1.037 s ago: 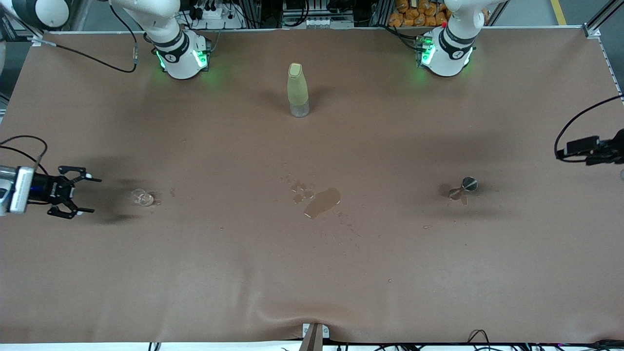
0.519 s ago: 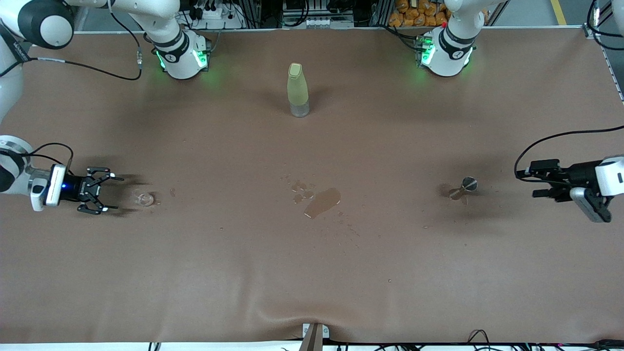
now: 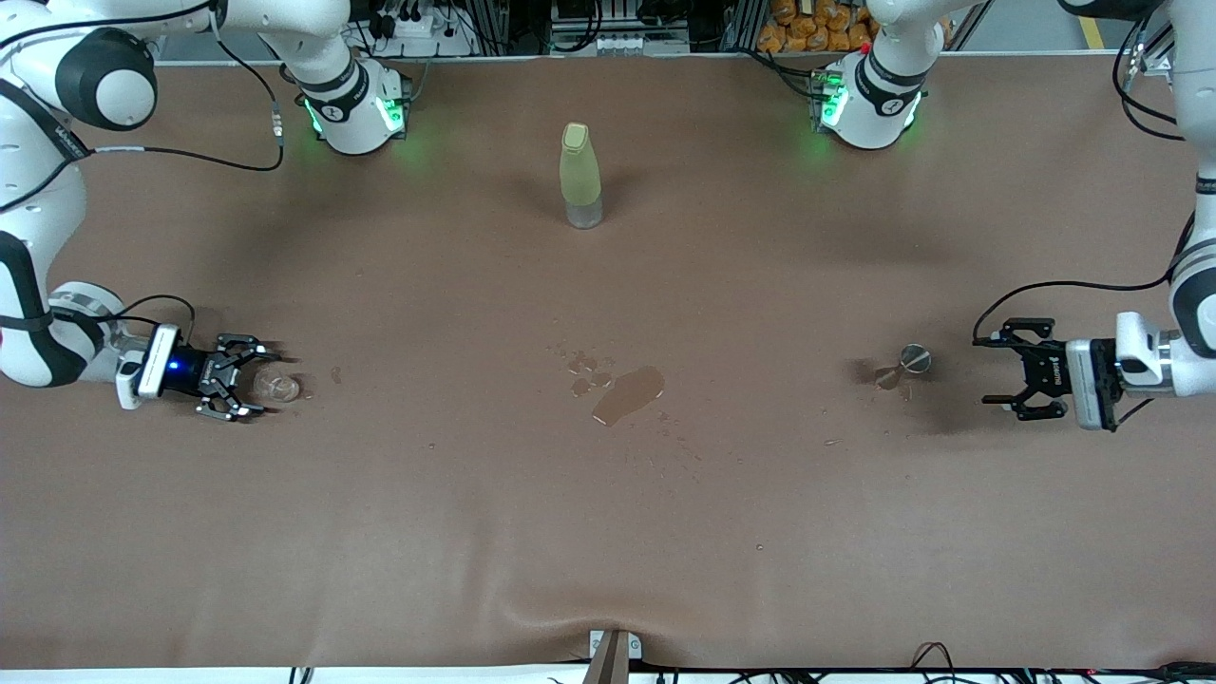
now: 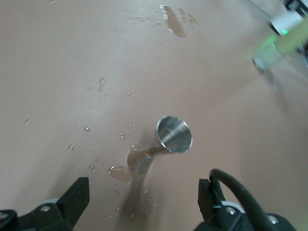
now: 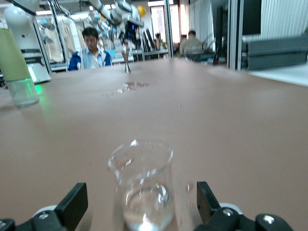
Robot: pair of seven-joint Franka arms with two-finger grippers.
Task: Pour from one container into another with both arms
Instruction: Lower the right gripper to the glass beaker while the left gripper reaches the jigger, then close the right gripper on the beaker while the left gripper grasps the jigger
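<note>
Glass cup (image 3: 280, 387) upright on worktop (image 3: 608, 532) toward right arm's end, between spread fingers of right claw (image 3: 258, 382). Metal cup (image 3: 910, 362) upright toward left arm's end, near left claw (image 3: 993, 371), which is well above the worktop, spread wide, apart from it. Puddle (image 3: 627, 394) on worktop between the two cups. Bottle (image 3: 580, 175) upright, farther from front camera than puddle, between the arm bases.

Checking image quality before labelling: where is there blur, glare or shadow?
Front view: sharp; soft shadow beside the silver metal cup. Left wrist view: yellow-green bottle blurred. Right wrist view: clear glass cup fairly sharp, bright windows glaring above the table.
</note>
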